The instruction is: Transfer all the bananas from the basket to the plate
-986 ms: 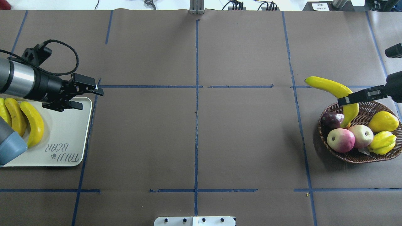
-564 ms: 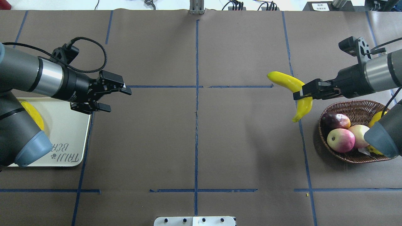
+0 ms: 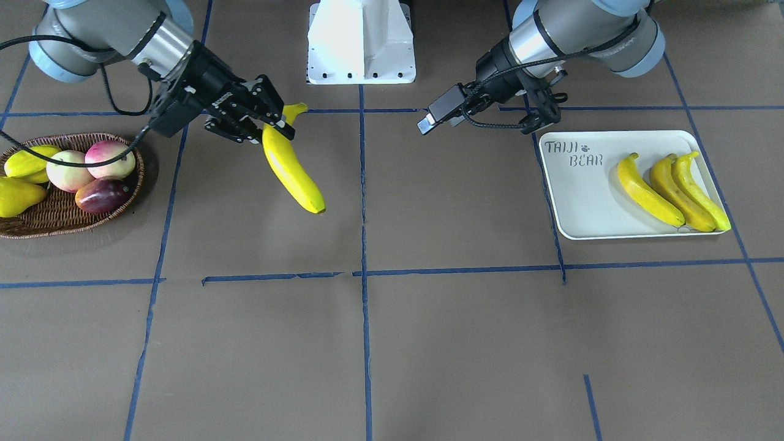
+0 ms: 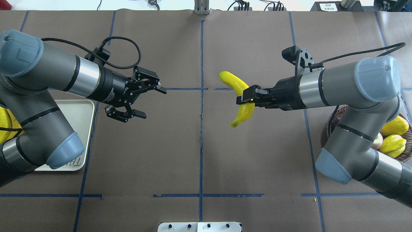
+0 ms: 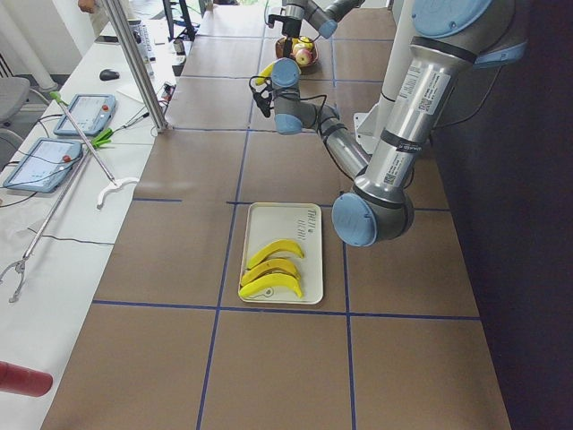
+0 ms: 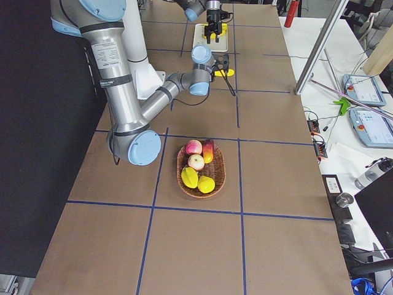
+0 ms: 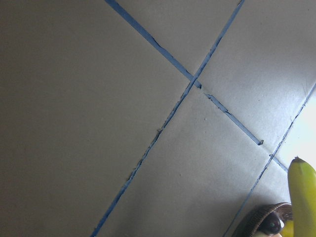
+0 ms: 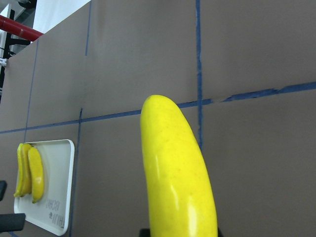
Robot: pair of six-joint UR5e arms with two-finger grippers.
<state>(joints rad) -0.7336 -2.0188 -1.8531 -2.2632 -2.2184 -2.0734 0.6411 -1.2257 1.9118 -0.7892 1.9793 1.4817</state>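
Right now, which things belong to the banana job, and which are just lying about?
Job: long yellow plastic banana in the right fingers; three matching bananas on the cream rectangular tray; brown woven wicker basket.
Lying about: two pink-green apples; dark purple fruit; plump yellow-green fruits, all in the basket.

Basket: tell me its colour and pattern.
The basket is brown woven wicker, seen best in the exterior front-facing view.

We see a brown paper-covered counter (image 4: 199, 154) ruled by blue tape lines (image 4: 201, 129). The cream plate (image 3: 582, 202) lies on it outward of the left fingers (image 4: 138, 113). The wicker basket (image 3: 37, 223) sits well outward of the right fingers (image 4: 246, 95), and a tape crossing lies between the two pairs.
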